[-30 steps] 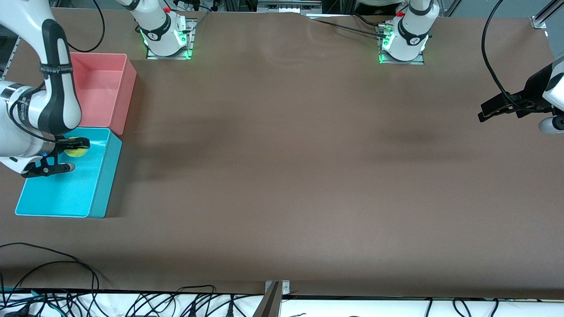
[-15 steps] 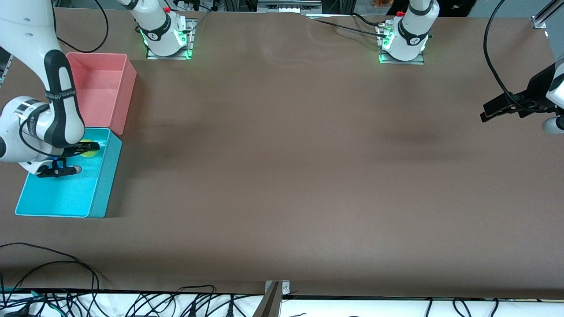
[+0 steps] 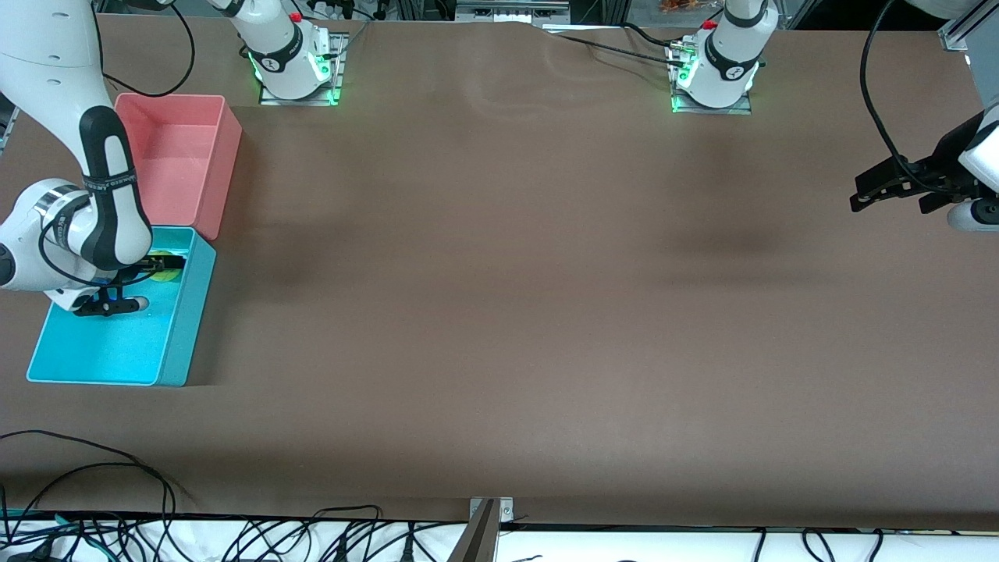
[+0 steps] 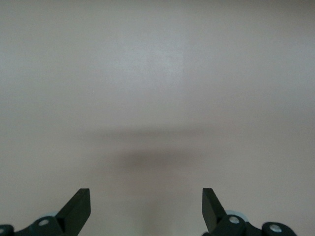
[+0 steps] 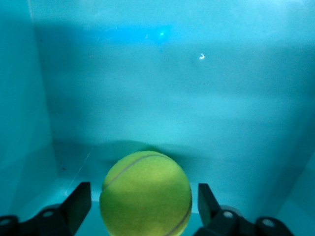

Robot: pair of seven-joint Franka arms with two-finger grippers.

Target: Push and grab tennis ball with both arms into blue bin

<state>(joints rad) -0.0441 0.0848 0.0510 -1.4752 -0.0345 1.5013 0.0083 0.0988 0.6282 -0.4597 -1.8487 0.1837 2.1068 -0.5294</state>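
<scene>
The tennis ball [image 5: 146,193] lies inside the blue bin [image 3: 181,328] at the right arm's end of the table. In the front view the ball [image 3: 161,267] shows partly under a black finger. My right gripper [image 3: 147,282] is down inside the bin with its jaws either side of the ball. It is open, and a gap shows between the ball and each finger [image 5: 78,202]. In its own wrist view the right gripper [image 5: 143,209] sits low around the ball. My left gripper [image 3: 886,187] waits open and empty above bare table at the left arm's end, and it also shows in the left wrist view [image 4: 145,209].
A pink bin [image 3: 222,168] stands right beside the blue bin, farther from the front camera. The two arm bases [image 3: 295,58] stand along the table's edge farthest from the front camera. Cables hang along the table edge nearest the front camera.
My right gripper and the ball have shifted inside the blue bin toward its wall on the table's middle side. The left gripper has turned slightly.
</scene>
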